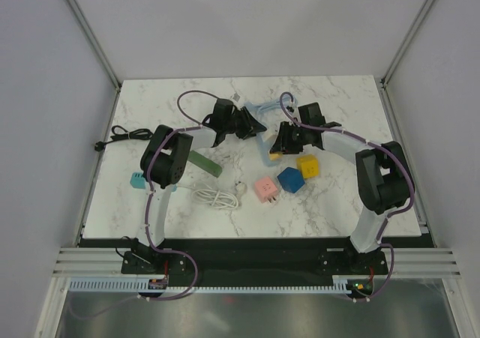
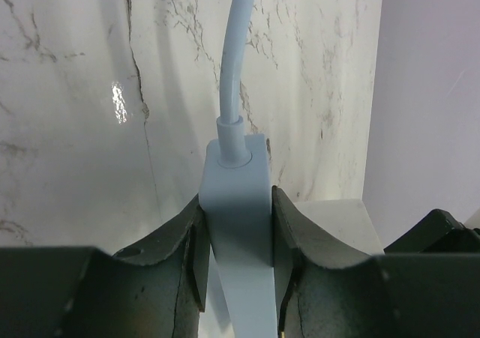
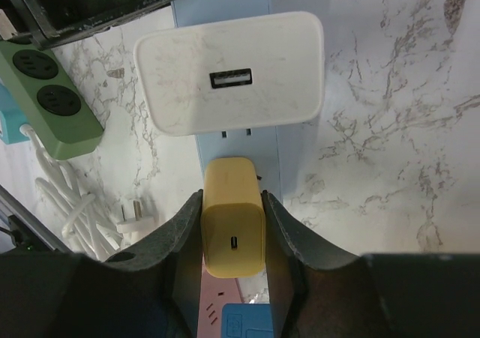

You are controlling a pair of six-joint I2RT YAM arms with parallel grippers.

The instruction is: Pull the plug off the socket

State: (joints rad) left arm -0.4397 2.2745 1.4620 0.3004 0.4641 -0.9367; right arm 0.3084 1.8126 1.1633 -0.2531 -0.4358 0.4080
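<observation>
Right gripper (image 3: 233, 203) is clamped on the yellow plug (image 3: 233, 233), one finger on each side, at lower centre of the right wrist view. The plug is seated in the light blue power strip (image 3: 268, 166); its prongs are hidden, so I can't tell how deep it sits.

The white charger (image 3: 229, 72) sits just above it on the same strip, USB port facing the camera. It covers most of the strip, and a dark arm part cuts off the top.

Left gripper (image 2: 238, 203) is closed on the strip's end block (image 2: 238, 225). The strip's cable (image 2: 236, 46) runs out the top of the frame, and the lower part of the block is lost between the fingers (image 2: 296, 240).

In the top view both grippers (image 1: 244, 124) (image 1: 281, 142) meet at upper centre and mask most of the strip (image 1: 263, 149). Only a sliver of the yellow plug (image 1: 276, 157) shows.

Nearby:
- The green power strip (image 3: 52, 91) is cut off at the left edge.
- The white cord (image 3: 67, 195) and a loose white plug (image 3: 139, 214) are at lower left.
- The pink plug (image 3: 217, 308) and blue cube (image 3: 244, 327) are partly hidden under the fingers.
- The yellow cube (image 1: 307, 166) is clear of the arms.
</observation>
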